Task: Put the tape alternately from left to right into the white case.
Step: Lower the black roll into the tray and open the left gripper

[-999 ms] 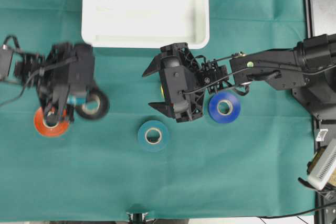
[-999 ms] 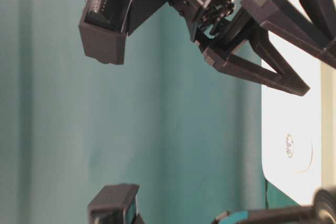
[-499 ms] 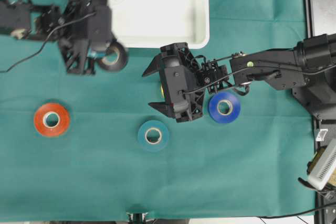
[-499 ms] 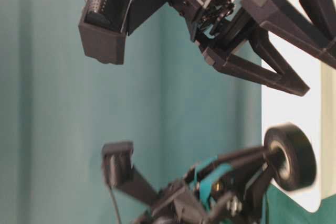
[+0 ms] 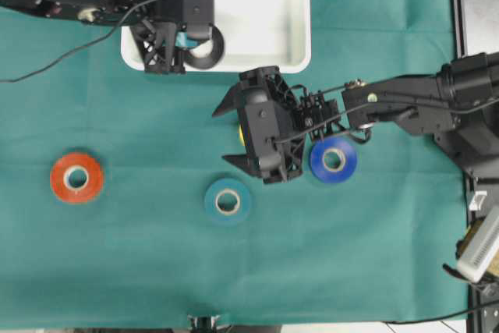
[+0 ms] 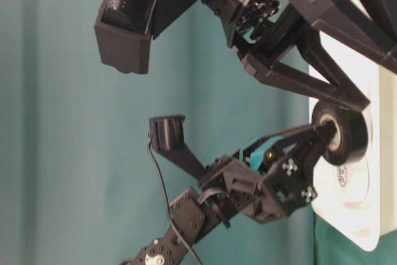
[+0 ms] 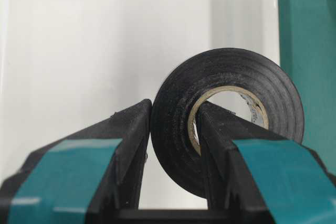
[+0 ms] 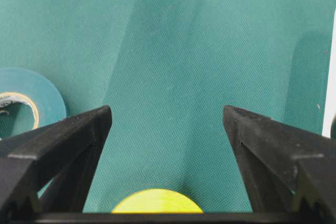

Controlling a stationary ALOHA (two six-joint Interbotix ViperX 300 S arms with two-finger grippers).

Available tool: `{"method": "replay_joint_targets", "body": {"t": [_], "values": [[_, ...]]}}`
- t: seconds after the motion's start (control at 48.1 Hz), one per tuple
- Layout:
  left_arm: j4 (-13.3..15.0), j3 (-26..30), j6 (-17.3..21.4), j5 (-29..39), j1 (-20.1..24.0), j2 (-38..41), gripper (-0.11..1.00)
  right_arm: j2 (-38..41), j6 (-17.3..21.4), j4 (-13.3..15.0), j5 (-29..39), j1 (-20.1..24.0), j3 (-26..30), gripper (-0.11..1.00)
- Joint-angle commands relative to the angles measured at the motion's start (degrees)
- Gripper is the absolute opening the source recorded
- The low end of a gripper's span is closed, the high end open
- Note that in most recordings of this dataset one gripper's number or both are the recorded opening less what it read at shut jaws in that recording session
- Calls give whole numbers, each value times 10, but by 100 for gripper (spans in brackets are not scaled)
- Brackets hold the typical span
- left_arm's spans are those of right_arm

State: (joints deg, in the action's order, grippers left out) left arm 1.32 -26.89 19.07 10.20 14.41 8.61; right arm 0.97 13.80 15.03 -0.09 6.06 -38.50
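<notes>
My left gripper (image 5: 193, 43) hangs over the front part of the white case (image 5: 265, 5), shut on the black tape (image 5: 212, 51). One finger sits inside the core of this black tape (image 7: 231, 72) and the other against its outer wall. The table-level view shows a white tape (image 6: 351, 181) lying in the case beneath it. On the green cloth lie the orange-red tape (image 5: 76, 178), the teal tape (image 5: 228, 201) and the blue tape (image 5: 334, 159). My right gripper (image 5: 234, 134) stands open just above the yellow tape (image 8: 157, 204), touching nothing.
Green cloth (image 5: 140, 271) covers the table. The right arm (image 5: 405, 103) reaches in from the right edge, where black equipment (image 5: 475, 5) stands. The case's rim (image 8: 332, 77) shows at the right edge of the right wrist view.
My left gripper has carried the black tape from beside the orange-red roll up and to the right, over the white case. The right arm has stayed in place.
</notes>
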Motion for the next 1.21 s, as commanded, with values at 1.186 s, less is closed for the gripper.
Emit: {"method": "replay_joint_targets", "body": {"t": [1.186], "values": [[0, 32, 18, -35, 41, 26, 54, -5, 1, 1, -14, 3, 6, 74]]}}
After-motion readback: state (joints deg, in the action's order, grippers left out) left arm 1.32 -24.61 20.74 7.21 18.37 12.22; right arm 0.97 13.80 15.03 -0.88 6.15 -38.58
